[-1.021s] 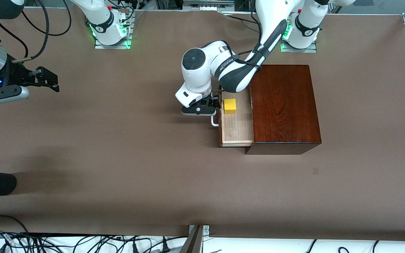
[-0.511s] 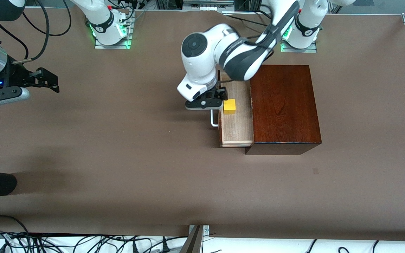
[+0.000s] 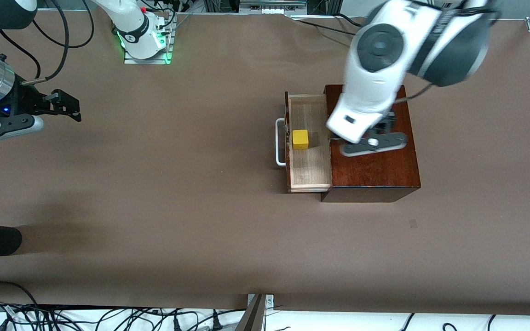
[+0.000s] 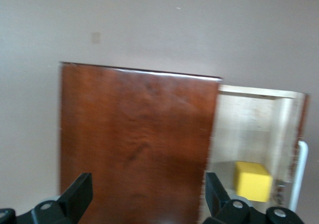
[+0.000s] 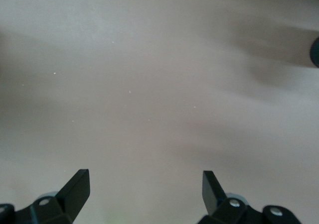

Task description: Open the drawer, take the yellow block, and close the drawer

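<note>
A: What are the claws doing?
B: The left gripper (image 4: 144, 196) hangs over the wooden box (image 3: 371, 138), fingers spread wide, holding nothing. The right gripper (image 5: 144, 189) waits over bare table (image 3: 154, 207) at the right arm's end, also spread and empty.
A: And the drawer (image 3: 310, 165)?
B: Pulled out. The yellow block (image 3: 300, 139), a small bright cube, sits inside, close to the white handle (image 3: 279, 142).

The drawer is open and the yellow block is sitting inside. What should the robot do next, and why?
Probably bring the right tool, open and over bare table, across above the yellow block and lower it. The drawer is pulled out, the block lies uncovered, and the open right tool waits at its end of the table.
</note>
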Robot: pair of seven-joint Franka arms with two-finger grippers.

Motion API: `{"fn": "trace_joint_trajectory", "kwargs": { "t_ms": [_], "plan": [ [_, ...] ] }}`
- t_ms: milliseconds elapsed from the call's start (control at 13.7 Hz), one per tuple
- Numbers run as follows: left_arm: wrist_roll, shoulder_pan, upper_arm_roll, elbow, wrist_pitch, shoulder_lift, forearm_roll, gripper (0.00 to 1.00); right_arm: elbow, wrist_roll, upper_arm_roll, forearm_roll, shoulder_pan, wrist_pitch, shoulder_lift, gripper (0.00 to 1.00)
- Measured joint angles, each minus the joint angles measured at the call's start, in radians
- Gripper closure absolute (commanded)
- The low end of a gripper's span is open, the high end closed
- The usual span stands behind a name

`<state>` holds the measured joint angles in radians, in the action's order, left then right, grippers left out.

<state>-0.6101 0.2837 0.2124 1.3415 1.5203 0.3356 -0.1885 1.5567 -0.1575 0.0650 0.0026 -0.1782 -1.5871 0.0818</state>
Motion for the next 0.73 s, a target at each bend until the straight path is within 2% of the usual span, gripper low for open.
{"fn": "trace_joint_trajectory", "kwargs": {
  "t_ms": [292, 511, 730],
  "plan": [
    [0.285, -0.141, -0.013, 0.001, -0.093, -0.051, 0.013, 0.0, 0.001, 0.003, -0.03, 0.0, -0.126, 0.004, 0.005, 0.0],
    [0.445, -0.2, -0.1, 0.001, -0.159, -0.081, 0.121, 0.0, 0.002, 0.003, -0.036, 0.0, -0.257, 0.006, 0.036, 0.0],
    [0.542, -0.219, -0.181, 0.022, -0.134, -0.118, 0.148, 0.0, 0.003, 0.003, -0.038, -0.016, -0.4, 0.001, 0.095, 0.0]
  ]
}}
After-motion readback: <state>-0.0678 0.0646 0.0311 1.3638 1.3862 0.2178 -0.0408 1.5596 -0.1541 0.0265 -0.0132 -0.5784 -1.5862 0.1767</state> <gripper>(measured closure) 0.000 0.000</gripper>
